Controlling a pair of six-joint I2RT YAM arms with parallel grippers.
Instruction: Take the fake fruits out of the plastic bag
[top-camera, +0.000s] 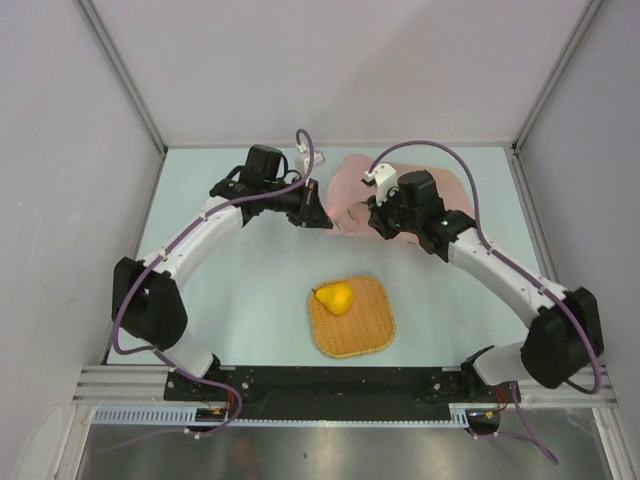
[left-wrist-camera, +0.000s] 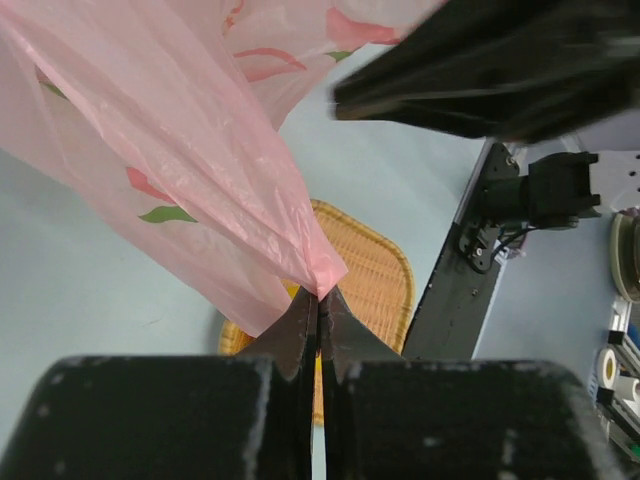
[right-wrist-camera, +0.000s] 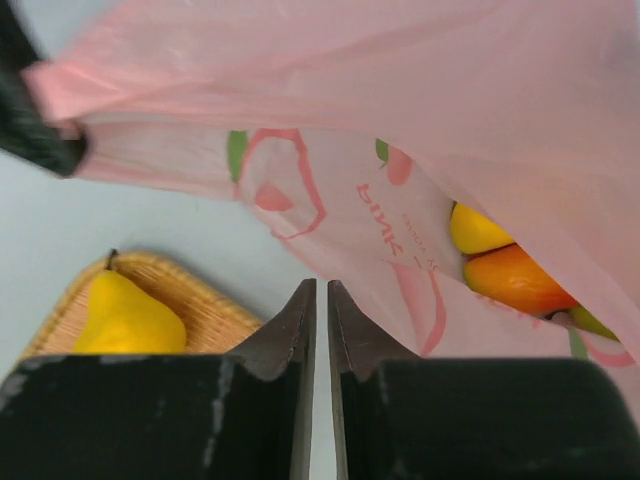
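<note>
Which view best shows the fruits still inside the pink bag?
Right wrist: a yellow fruit and an orange fruit show at the open edge of the plastic bag. Top external shows only the bag's outside, partly hidden. Left wrist shows only its film, no fruit inside.

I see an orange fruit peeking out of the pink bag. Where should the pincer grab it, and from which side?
Probably across its rounded middle, entering the open mouth of the pink bag from the side of the right pincer. The orange fruit shows bare there under the raised top sheet, a yellow fruit tight beside it.
</note>
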